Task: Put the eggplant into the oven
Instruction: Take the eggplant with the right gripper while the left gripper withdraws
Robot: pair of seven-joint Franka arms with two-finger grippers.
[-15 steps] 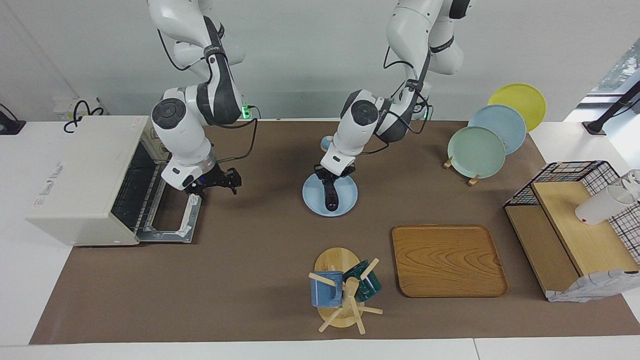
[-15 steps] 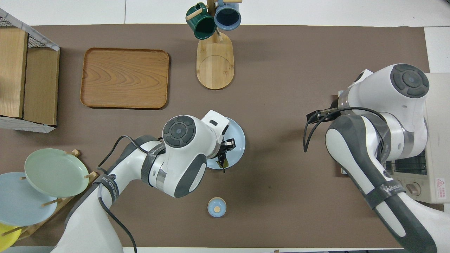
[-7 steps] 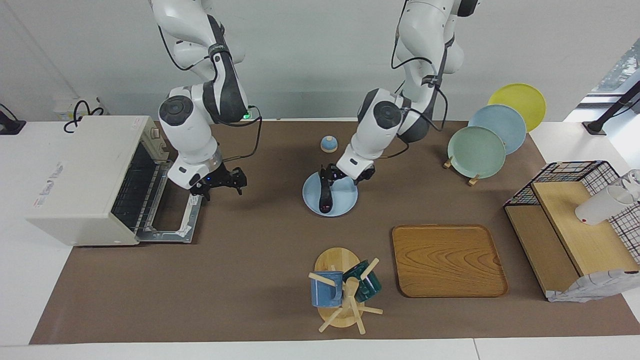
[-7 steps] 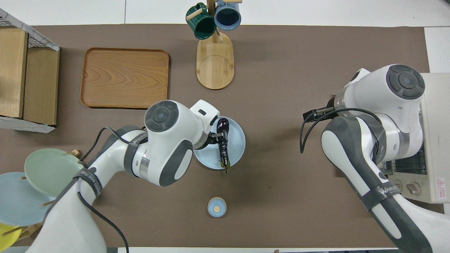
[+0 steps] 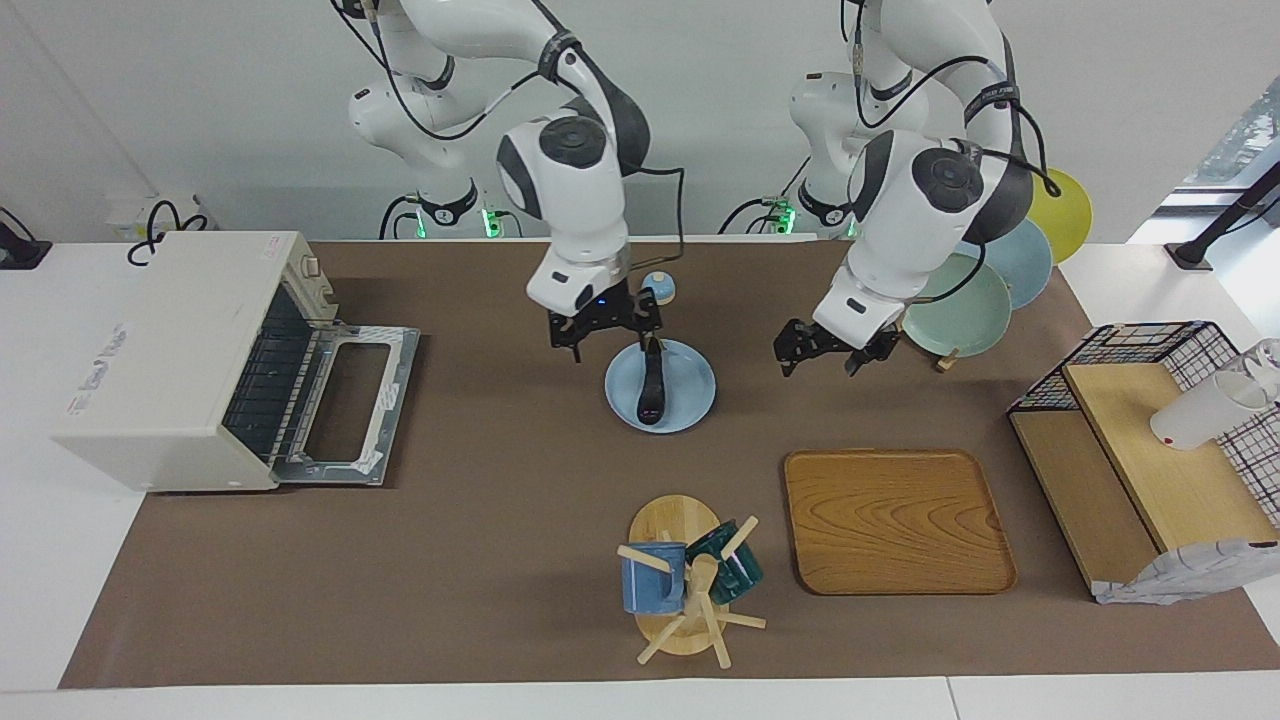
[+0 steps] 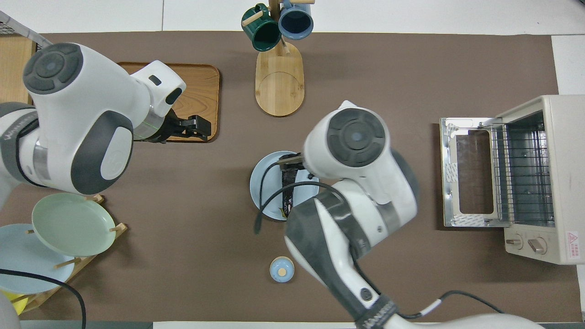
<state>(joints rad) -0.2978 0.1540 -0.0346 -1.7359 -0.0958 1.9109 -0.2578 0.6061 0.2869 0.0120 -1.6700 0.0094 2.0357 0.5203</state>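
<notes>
The dark purple eggplant lies lengthwise on a light blue plate in the middle of the table, partly covered by the right arm in the overhead view. My right gripper hangs open over the plate's edge farther from the robots, above the eggplant's broad end, holding nothing. My left gripper is open and empty in the air, over the wooden tray's corner. The cream oven stands at the right arm's end with its door folded down and its wire rack showing.
A wooden tray and a mug stand with two mugs lie farther from the robots than the plate. A rack of plates and a wire-and-wood shelf occupy the left arm's end. A small blue lidded dish sits near the robots.
My left gripper opened, let the eggplant down on the blue plate, then rose and swung away toward its own end. My right gripper left the oven door and came over the plate.
</notes>
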